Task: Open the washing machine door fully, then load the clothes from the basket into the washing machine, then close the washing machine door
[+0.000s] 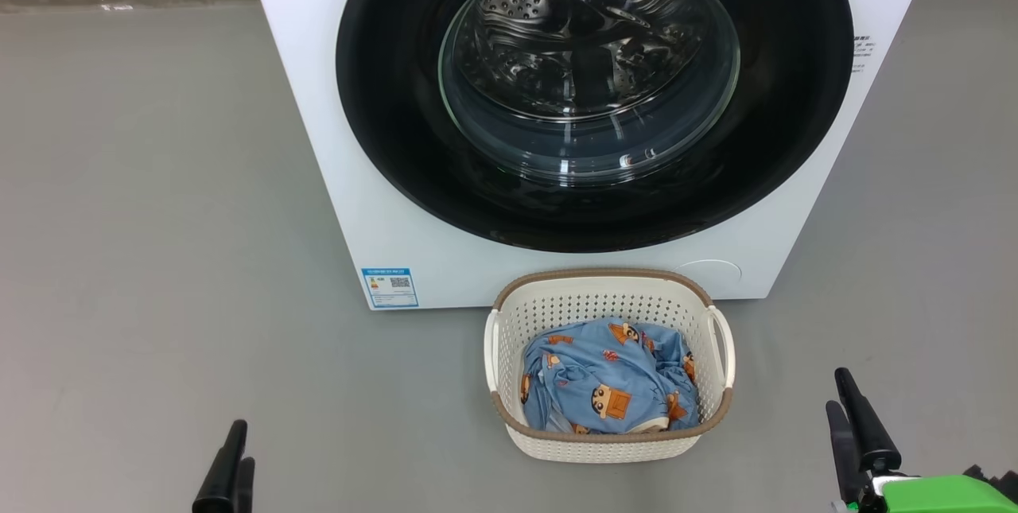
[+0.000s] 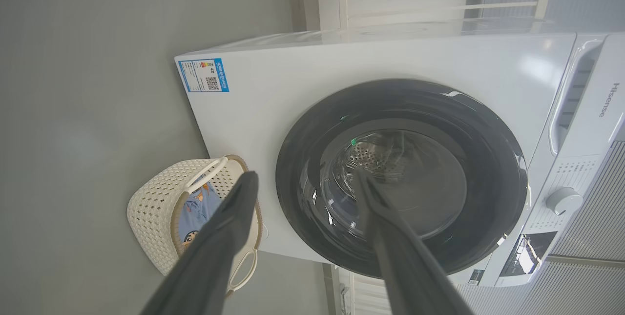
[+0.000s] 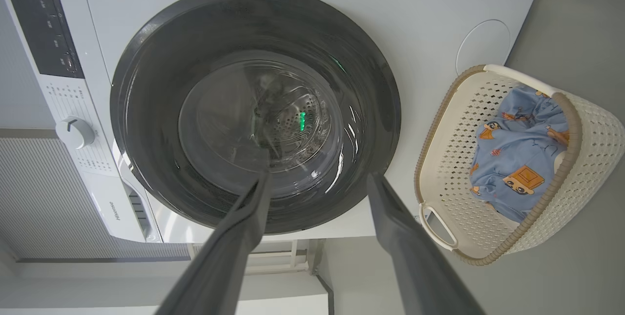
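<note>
A plain grey floor (image 1: 159,258) runs wide and bare on both sides of the big white front-loading washing machine (image 1: 318,139), with a strip of wall base at the far left edge. The machine's lower front edge meets the floor just behind the small cream-white perforated plastic basket with a brown woven-look rim (image 1: 604,274), which stands below the large round door with its wide glossy black rim (image 1: 382,139). The door lies shut and flush against the front, and the steel drum shows through its bulging glass. The light blue clothes printed with orange-brown cartoon boys (image 1: 608,386) lie crumpled inside the basket. A small blue label sticker (image 1: 390,287) with a square code sits at the machine's lower left corner; its print is too small to read, as are the lines of text (image 1: 861,52) at the right of the door. The left wrist view shows the brand Hisense (image 2: 609,100) on the drawer front beside a round dial (image 2: 564,201). The left gripper (image 1: 237,457) and the right gripper (image 1: 837,390) hang low over the floor either side of the basket, well apart from it; in the wrist views each has its dark fingers spread, released, grasping and touching nothing.
</note>
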Available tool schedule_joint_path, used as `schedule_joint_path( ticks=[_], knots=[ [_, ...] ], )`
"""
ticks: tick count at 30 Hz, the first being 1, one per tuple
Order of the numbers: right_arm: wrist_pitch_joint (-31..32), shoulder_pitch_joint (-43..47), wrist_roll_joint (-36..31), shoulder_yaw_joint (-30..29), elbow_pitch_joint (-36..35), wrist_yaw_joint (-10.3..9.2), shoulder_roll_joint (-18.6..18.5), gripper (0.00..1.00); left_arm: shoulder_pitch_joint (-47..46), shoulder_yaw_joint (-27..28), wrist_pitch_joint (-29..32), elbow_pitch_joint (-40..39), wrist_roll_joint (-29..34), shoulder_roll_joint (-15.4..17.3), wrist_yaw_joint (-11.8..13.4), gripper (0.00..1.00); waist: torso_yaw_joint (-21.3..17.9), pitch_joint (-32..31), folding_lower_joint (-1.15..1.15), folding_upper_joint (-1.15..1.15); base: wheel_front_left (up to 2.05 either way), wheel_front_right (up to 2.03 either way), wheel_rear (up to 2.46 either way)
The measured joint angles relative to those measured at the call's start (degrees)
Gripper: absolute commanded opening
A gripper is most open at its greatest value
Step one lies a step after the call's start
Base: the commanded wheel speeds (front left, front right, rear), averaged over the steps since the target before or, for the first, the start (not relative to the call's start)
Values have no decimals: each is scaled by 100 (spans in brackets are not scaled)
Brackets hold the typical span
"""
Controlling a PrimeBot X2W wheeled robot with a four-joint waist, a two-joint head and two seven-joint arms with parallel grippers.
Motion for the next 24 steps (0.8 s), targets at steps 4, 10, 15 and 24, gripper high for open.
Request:
schedule_joint_path(
  ticks=[4,10,15,24],
  knots=[
    [-68,0,-383,8,-108,0,0,100,0,21,-37,-56,298,2,1,100,10,-1,0,0,0,0,0],
    [-178,1,-1199,91,-274,0,-2,100,3,31,-149,-167,956,10,0,100,20,-2,0,0,0,0,0],
    [-249,3,-1834,178,-347,0,-2,100,19,22,-237,-263,1579,15,0,100,22,0,0,0,0,0,0],
    [-402,24,-2781,338,-363,0,-10,100,29,-40,-388,-318,2575,88,1,100,12,-10,0,0,0,0,0]
  ],
)
